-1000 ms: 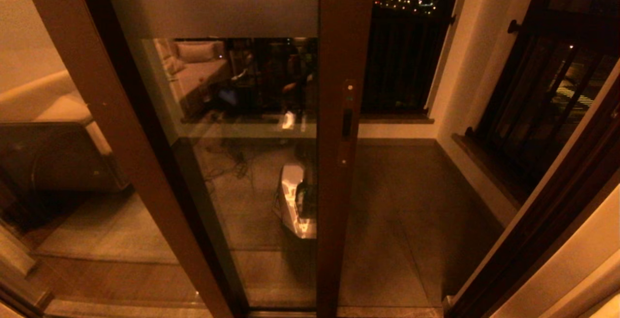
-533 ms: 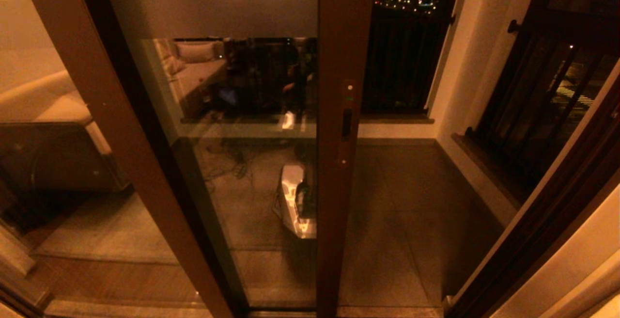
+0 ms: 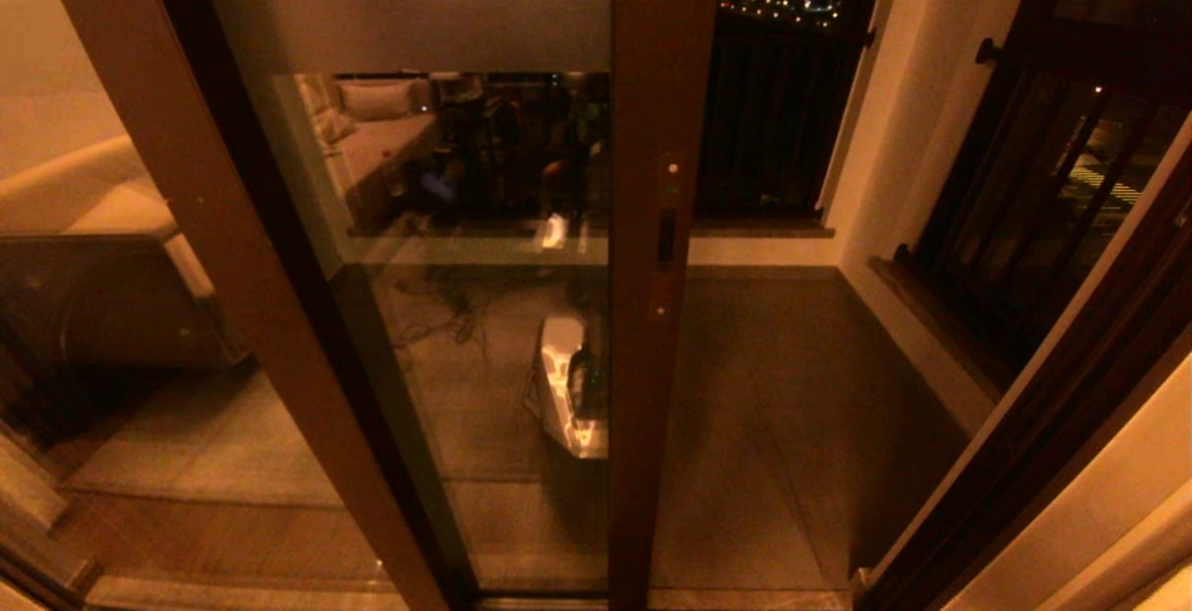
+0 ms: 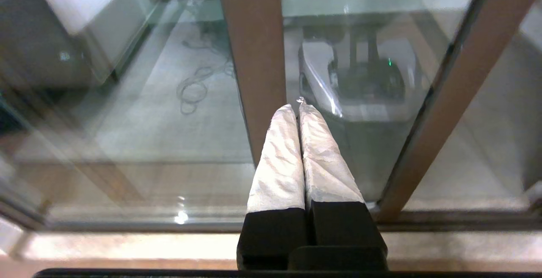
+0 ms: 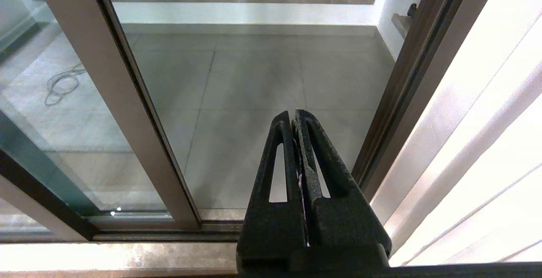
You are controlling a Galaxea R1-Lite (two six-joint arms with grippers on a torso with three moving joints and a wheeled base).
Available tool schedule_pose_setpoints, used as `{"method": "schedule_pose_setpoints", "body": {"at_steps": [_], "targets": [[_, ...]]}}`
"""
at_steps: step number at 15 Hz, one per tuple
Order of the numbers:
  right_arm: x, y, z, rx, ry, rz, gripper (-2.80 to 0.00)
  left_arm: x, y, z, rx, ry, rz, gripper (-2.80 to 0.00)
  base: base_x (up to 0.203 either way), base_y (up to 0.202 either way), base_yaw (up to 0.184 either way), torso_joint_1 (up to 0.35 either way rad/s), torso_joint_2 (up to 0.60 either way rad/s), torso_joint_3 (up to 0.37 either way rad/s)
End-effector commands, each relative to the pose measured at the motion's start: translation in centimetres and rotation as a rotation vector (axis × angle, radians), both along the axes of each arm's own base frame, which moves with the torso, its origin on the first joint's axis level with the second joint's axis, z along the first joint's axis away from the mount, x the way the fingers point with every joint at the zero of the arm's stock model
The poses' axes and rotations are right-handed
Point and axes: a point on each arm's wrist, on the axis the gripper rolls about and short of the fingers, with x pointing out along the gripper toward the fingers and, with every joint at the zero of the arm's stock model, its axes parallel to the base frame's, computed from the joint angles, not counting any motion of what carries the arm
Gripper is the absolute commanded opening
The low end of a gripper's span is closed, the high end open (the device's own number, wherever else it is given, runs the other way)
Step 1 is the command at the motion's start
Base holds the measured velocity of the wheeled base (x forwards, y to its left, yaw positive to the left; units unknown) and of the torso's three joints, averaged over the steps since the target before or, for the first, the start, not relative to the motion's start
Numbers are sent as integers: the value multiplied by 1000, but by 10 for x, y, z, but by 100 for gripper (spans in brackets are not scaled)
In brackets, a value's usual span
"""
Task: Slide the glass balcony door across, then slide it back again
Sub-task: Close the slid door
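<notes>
Item: the glass balcony door [image 3: 466, 220], a tall clear panel in a dark brown frame, with a frosted band [image 3: 438, 22] across its upper part. We find it standing partway across the opening; to the right of its lock-side stile [image 3: 652, 266] the doorway lies open onto the tiled balcony floor [image 3: 773, 406], with the dark railing [image 3: 773, 117] beyond. A slim latch plate [image 3: 667, 237] sits on that stile. Our left gripper [image 4: 298, 105], its white-wrapped fingers [image 4: 279, 159] pressed together and holding nothing, sits near the door's glass, apart from it, between two of its brown uprights. Our right gripper [image 5: 293, 117], also closed and empty, sits facing the open gap right of the stile, above the floor track [image 5: 178, 233].
</notes>
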Motion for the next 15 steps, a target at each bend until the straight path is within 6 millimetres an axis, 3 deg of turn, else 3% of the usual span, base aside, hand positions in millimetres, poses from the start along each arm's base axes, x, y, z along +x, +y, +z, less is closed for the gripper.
{"method": "schedule_pose_setpoints", "body": {"at_steps": [1, 7, 8, 11, 13, 15], "targets": [[0, 0, 0, -1, 1, 1, -280, 0, 0, -1, -67, 6, 19, -280, 0, 0, 0, 0, 0, 0], [0, 0, 1, -7, -3, -3, -280, 0, 1, -1, -70, 1, 26, -280, 0, 0, 0, 0, 0, 0], [-2, 0, 9, -9, -34, -3, -280, 0, 1, -1, -70, 1, 26, -280, 0, 0, 0, 0, 0, 0], [-6, 1, 63, -7, -98, 60, -280, 0, 1, -1, -70, 1, 26, -280, 0, 0, 0, 0, 0, 0], [14, 3, 114, 8, -47, 129, -280, 0, 1, -1, -70, 1, 26, -280, 0, 0, 0, 0, 0, 0], [46, 6, 166, 38, -9, 244, -280, 0, 1, -1, -70, 1, 26, -280, 0, 0, 0, 0, 0, 0]]}}
